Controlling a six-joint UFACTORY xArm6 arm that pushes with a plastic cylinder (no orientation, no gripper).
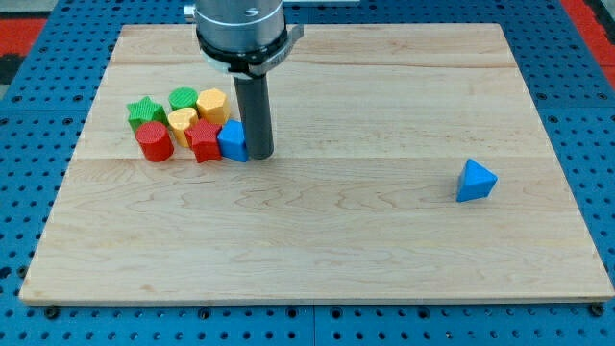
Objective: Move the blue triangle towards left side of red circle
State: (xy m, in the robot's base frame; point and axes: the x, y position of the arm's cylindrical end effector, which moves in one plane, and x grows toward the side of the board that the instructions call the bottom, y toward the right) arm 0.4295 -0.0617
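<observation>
Camera view, single frame: a pale wooden board (317, 240) is lying on a blue perforated table (38, 144), and the arm's grey metal mount (240, 29) is hanging over the board's upper left part. A straight dark rod (254, 111) is descending from that mount, and my tip (258, 155) is resting on the board just beside the right edge of a blue cube-like block (233, 140), apparently touching it. The arm is carrying no gripper, so there is nothing to be open or closed. That blue block is sitting at the right end of a tight cluster: a red star block (204, 140) is pressing against its left side, a red cylinder block (154, 141) is standing further towards the view's left, a yellow heart-shaped block (182, 121) and a yellow hexagonal block (211, 103) are sitting behind them, and a green star block (145, 111) and a green rounded block (183, 98) are filling the back left. The blue triangular block (476, 181) is lying alone at the view's right, well apart from the cluster and from my tip.
</observation>
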